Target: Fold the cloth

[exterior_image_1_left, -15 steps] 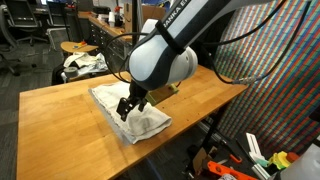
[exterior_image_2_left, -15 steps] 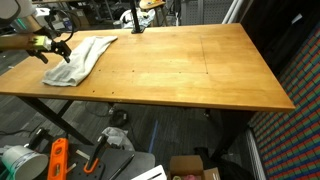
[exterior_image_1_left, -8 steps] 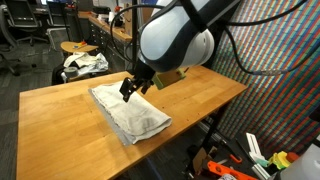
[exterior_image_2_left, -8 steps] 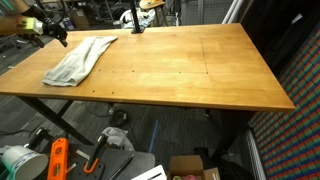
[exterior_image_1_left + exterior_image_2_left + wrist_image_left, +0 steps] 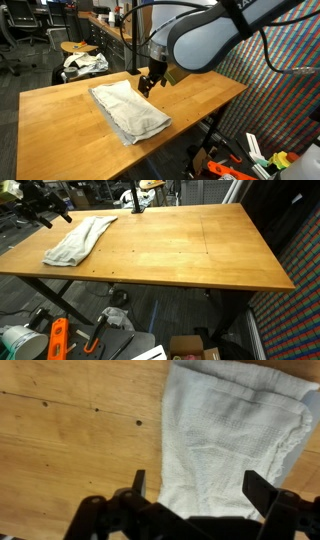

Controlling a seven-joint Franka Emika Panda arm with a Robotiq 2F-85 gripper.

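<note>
Robot's pincer (image 5: 147, 82) hangs in the air over the wooden table (image 5: 55, 120), close to one end of the cloth (image 5: 128, 110), and does not touch it. Its two fingers (image 5: 262, 490) are spread wide apart and hold nothing. The cloth lies flat on the table, folded over into a long shape, near one end of the tabletop. In the wrist view it shows between the fingers.
</note>
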